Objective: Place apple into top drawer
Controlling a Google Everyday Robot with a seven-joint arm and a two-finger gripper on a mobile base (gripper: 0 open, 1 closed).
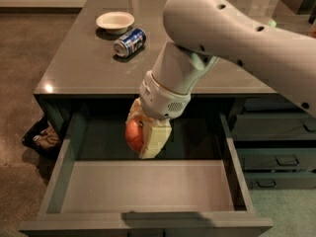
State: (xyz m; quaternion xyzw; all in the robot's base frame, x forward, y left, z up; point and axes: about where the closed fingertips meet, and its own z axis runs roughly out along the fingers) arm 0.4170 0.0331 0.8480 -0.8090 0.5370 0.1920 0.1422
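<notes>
Above the one open top drawer [148, 186], the gripper [144, 135] grasps one apple [133, 135].

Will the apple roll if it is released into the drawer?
Probably, a little: the apple, held by the gripper above the open drawer, looks round, and the drawer bottom is flat. It shows no dent between the jaws, so it seems firm.

Gripper [141, 142] low, centre (clamping apple [132, 135]); arm slanted
</notes>
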